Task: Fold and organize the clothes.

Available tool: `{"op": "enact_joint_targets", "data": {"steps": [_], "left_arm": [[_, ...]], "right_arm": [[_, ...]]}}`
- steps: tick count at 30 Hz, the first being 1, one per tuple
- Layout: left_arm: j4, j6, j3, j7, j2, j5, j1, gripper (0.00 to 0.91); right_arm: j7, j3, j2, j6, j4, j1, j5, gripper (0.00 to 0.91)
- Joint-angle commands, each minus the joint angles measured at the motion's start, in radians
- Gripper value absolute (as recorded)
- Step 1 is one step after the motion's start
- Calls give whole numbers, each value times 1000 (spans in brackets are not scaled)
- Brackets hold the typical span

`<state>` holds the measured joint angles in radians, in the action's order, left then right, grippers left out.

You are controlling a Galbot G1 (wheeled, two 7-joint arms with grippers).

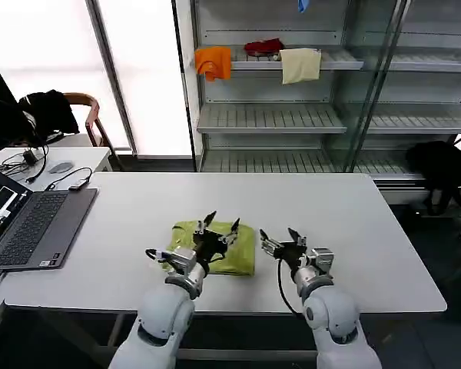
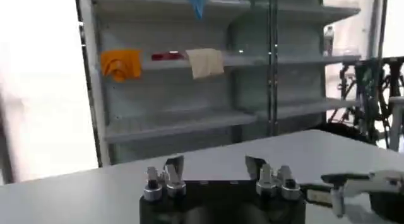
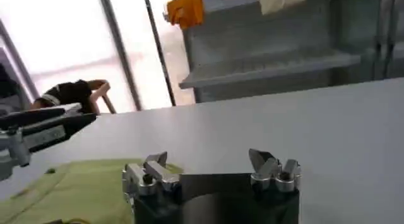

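1. My left pincer [image 1: 219, 225] hovers over the shirt [image 1: 234, 250], tips apart, holding nothing.
2. The shirt lies near the front edge of the white desk [image 1: 138, 215] as a compact lime rectangle — soft cotton, edges mostly squared, so I judge the folding largely done; tidying or placing may remain.
3. My right pincer [image 1: 279, 237] moves just beside the shirt, tips apart and empty, above the smooth, matte desk.

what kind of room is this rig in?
Probably a lab or office test bay, not a home: a white work table with an open grey laptop, bare grey metal shelving behind glass doors, and a lime yellow-green folded T-shirt staged under the left gripper.
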<state>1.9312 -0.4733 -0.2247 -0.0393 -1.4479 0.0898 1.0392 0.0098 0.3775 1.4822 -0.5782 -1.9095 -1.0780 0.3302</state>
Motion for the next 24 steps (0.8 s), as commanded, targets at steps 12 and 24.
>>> {"op": "enact_joint_targets", "data": {"steps": [12, 24], "left_arm": [[-52, 44, -397, -10, 178, 244, 76, 907], [-56, 32, -392, -8, 171, 244, 59, 907]], "right_arm": [[256, -148, 6, -5, 25, -22, 342, 907], [270, -146, -11, -6, 35, -29, 336, 0]]}}
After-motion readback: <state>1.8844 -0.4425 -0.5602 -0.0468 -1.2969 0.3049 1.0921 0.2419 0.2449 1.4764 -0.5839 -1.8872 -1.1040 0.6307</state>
